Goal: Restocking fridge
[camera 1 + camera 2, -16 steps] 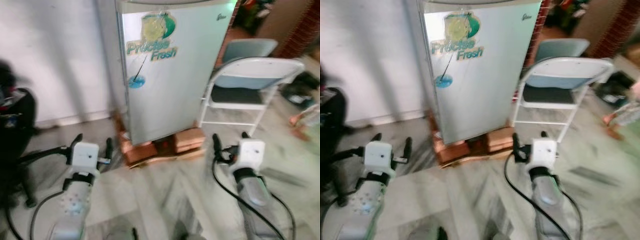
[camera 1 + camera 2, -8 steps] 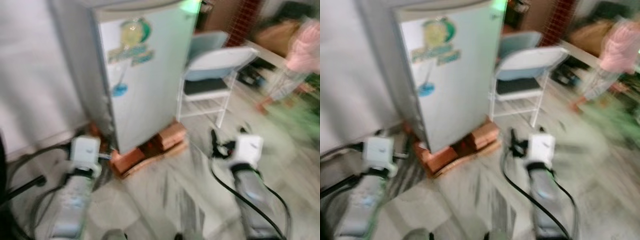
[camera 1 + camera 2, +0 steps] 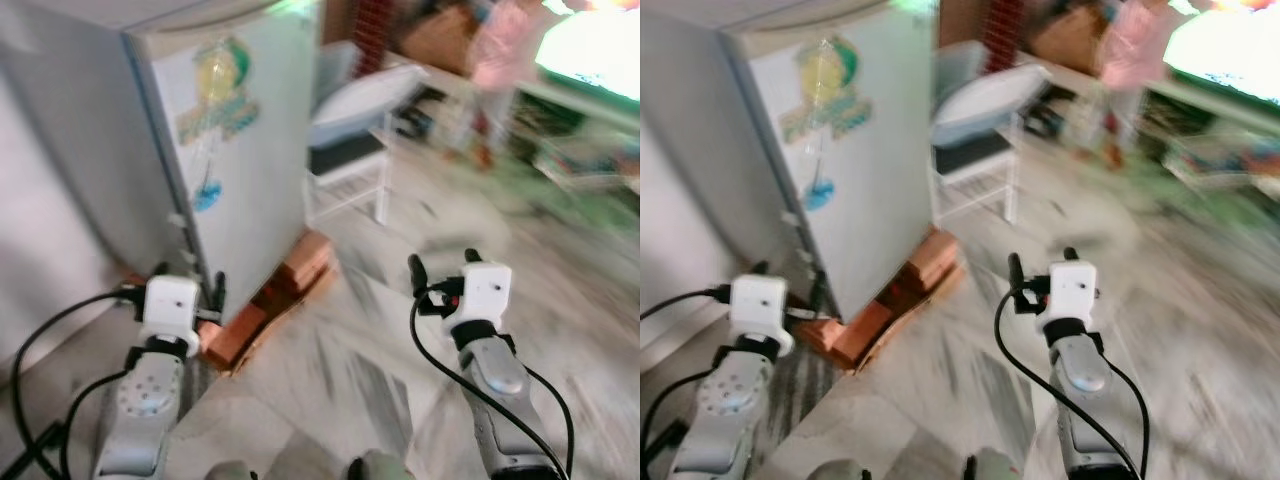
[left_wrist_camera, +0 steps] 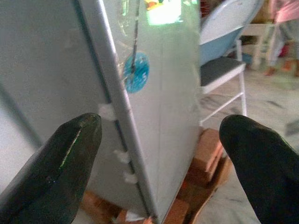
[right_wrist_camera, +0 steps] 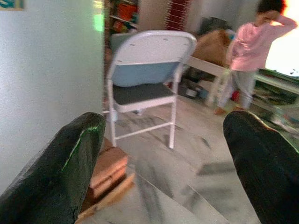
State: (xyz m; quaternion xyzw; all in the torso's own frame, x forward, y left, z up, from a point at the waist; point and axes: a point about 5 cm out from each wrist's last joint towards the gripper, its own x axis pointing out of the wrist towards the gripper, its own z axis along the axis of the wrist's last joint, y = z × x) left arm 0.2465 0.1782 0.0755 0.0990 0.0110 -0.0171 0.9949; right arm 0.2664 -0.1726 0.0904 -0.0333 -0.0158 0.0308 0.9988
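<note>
The fridge (image 3: 235,150) stood closed to the front left of the robot, a tall box of pale smooth metal with a yellow and green sticker on its door. It rested on a low stack of red-brown bricks (image 3: 285,290), which lay on a floor (image 3: 360,370) of grey veined marble.

The left wrist view showed what the head views blurred: a round blue sticker (image 4: 136,71) on the door, a thin dark line running down to it, and small white bits along the door's edge. The left gripper (image 4: 159,154) was held low, close before the fridge's front corner. Its two black fingers (image 4: 51,172) stood wide apart and held nothing.

The right wrist view showed a folding chair (image 5: 142,77) more clearly, one with a white metal frame, a light blue back and a dark seat, just beside the fridge. Beyond it a person (image 5: 250,60) in a pink top stood by a white table; the details there were too soft to tell. The right gripper (image 5: 163,177) hung over the open floor, well apart from the fridge, and its two fingers were also spread wide and empty.

In the head views both silver arms reached forward, each with a white wrist block and a black cable.
</note>
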